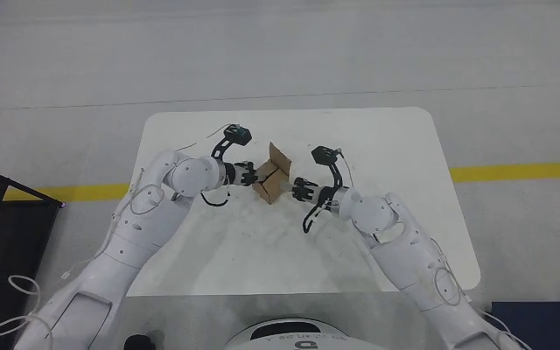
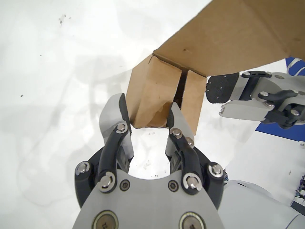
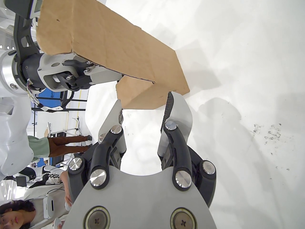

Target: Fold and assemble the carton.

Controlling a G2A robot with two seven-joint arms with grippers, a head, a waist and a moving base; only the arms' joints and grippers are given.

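The carton [image 1: 274, 172] is matt brown cardboard, torn and fibrous at one edge. The tabletop [image 1: 385, 149] is smooth and white with a faint sheen, flecked with dark scuffs. The left pincer [image 2: 147, 101] and right pincer [image 3: 144, 98] have dull grey fingers [image 2: 109, 113], black grainy pads [image 3: 166, 110] and bright metal screws [image 3: 97, 177].

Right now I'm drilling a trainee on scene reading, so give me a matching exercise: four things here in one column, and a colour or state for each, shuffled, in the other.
1. carton
2. left hand
3. table
4. floor stripe

a. white, with rounded corners
b. yellow
c. brown, one flap open
d. part open around the carton's end

Pairs: 1-c, 2-d, 3-a, 4-b.
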